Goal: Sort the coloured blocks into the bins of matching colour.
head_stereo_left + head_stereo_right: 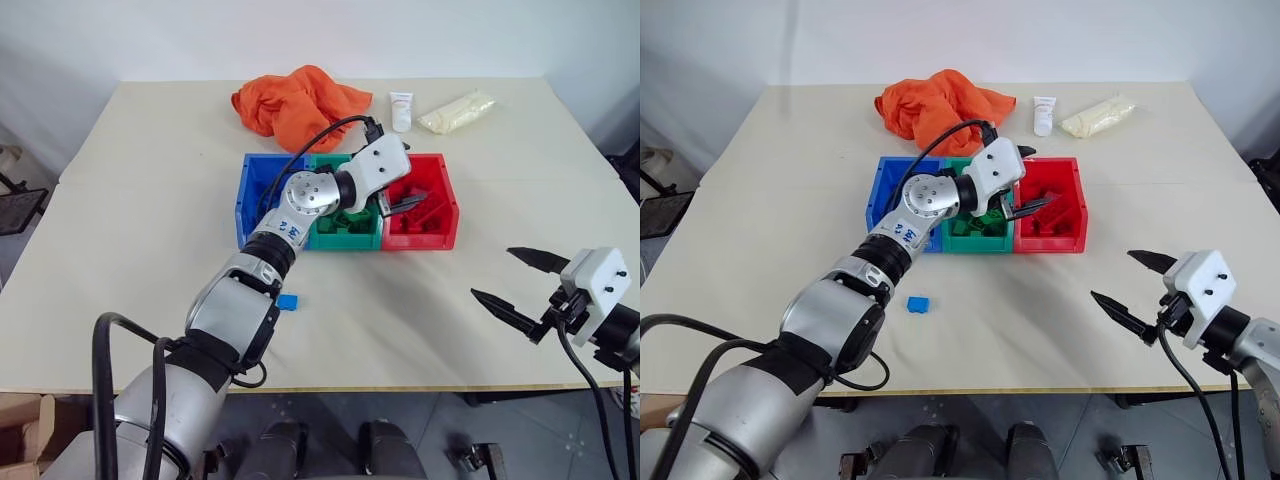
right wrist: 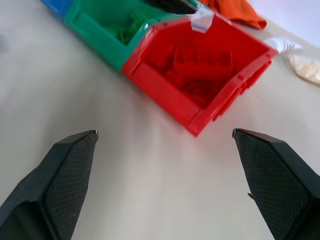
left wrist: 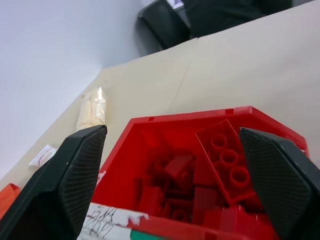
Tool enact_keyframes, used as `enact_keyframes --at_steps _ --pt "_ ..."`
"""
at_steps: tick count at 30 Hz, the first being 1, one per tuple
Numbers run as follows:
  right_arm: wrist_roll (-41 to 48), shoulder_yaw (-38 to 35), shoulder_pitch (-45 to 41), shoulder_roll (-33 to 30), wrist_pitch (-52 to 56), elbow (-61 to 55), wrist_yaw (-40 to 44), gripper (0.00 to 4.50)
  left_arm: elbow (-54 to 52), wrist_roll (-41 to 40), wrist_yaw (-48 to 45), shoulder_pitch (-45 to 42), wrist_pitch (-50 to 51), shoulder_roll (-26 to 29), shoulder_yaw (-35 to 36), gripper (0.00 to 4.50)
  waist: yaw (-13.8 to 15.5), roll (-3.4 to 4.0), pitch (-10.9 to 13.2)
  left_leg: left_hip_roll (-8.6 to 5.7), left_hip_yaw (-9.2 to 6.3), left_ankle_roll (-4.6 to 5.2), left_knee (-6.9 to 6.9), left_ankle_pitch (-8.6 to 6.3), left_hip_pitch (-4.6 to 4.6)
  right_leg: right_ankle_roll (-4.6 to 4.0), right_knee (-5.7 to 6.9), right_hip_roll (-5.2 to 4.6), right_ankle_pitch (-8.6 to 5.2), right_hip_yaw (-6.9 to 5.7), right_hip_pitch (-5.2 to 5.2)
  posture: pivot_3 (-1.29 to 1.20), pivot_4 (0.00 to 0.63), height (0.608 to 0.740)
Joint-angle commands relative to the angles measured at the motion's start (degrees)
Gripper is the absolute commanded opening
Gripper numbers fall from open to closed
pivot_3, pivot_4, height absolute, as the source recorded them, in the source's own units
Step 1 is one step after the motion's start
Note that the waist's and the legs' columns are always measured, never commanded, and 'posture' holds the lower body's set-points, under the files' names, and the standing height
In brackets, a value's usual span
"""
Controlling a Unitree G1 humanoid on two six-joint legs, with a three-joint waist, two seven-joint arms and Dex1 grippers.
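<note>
Three joined bins stand mid-table: blue (image 1: pixel 258 182), green (image 1: pixel 345 241) and red (image 1: pixel 421 240). My left gripper (image 1: pixel 1038 178) hovers over the red bin with its fingers (image 3: pixel 75 170) spread wide open and nothing between them. Below it the red bin (image 3: pixel 150 150) holds several red blocks, and a longer red brick (image 3: pixel 226 159) leans against its wall. Green blocks (image 2: pixel 125 31) lie in the green bin. One small blue block (image 1: pixel 288 301) lies on the table in front of the bins, beside my left forearm. My right gripper (image 1: pixel 492 272) hangs open and empty above the table's right front.
An orange cloth (image 1: pixel 300 100), a white tube (image 1: pixel 401 110) and a pale yellow bag (image 1: pixel 457 110) lie along the far side behind the bins. The table's front edge (image 1: pixel 400 388) runs just below my right gripper.
</note>
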Motion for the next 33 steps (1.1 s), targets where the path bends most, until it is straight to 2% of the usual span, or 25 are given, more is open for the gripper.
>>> enact_keyframes --at_steps 1,5,10,14,17,21,26,33 --pt "0.6 1.7 -2.9 -1.4 -1.1 1.9 1.9 4.50 -10.1 -4.9 -10.2 5.2 1.5 3.6 1.6 4.47 -0.1 0.00 0.0 0.01 0.00 0.00 0.00 0.00 0.00 0.00 0.02 0.00 0.00 0.01 -0.03 0.00 0.150 0.740" --pt "0.2 5.1 -8.0 -2.0 -2.3 6.3 4.9 4.50 -28.6 -10.8 -19.4 17.3 8.1 11.5 2.8 4.47 -0.5 0.00 0.0 0.03 -0.01 0.00 0.02 0.00 -0.01 0.00 0.05 -0.03 0.00 0.03 -0.06 0.00 0.150 0.740" --pt "-0.2 8.6 -13.2 -2.3 -4.1 11.3 8.6 4.50 -48.1 -16.8 -23.7 30.0 19.0 21.1 5.5 4.47 -0.6 0.00 0.0 0.06 -0.08 -0.01 0.06 0.00 -0.03 -0.01 0.03 -0.10 0.00 0.04 -0.06 0.00 0.150 0.740" --pt "-1.2 11.9 -18.2 -2.1 -5.4 16.4 11.3 4.50 -56.8 -20.7 -27.0 39.7 21.3 28.8 9.3 4.47 -0.9 0.02 0.0 0.07 -0.13 -0.01 0.09 -0.01 -0.02 -0.01 0.01 -0.15 0.00 0.03 -0.01 0.00 0.150 0.740" --pt "-2.5 15.2 -23.2 -1.1 -7.2 21.5 13.5 4.50 -63.6 -24.8 -31.9 51.1 24.3 36.8 13.5 4.47 -1.6 0.03 0.0 0.09 -0.14 -0.02 0.05 -0.01 0.00 -0.02 -0.02 -0.16 0.00 0.04 0.02 0.00 0.150 0.740" --pt "-3.2 17.4 -26.1 -0.3 -8.5 25.0 15.3 4.50 -65.1 -26.4 -34.5 59.9 23.7 42.6 17.6 4.47 -1.2 0.04 0.0 0.18 -0.15 -0.06 -0.05 -0.03 0.06 -0.10 -0.06 -0.16 -0.03 0.07 0.02 0.00 0.150 0.740" --pt "-2.9 18.0 -26.4 -0.6 -8.7 26.0 17.0 4.50 -64.7 -28.2 -36.5 66.9 21.9 46.2 23.1 4.47 -0.8 0.07 0.0 0.15 -0.34 -0.08 -0.03 -0.04 0.05 -0.12 -0.19 -0.17 -0.04 0.06 0.16 0.00 0.150 0.740" --pt "-0.7 17.4 -24.4 -1.4 -7.2 23.6 20.5 4.50 -64.1 -28.7 -37.7 68.1 21.4 47.3 24.2 4.47 -1.1 0.09 0.0 0.18 -0.34 -0.09 -0.10 -0.05 0.06 -0.13 -0.20 -0.17 -0.04 0.03 0.15 0.00 0.150 0.740"
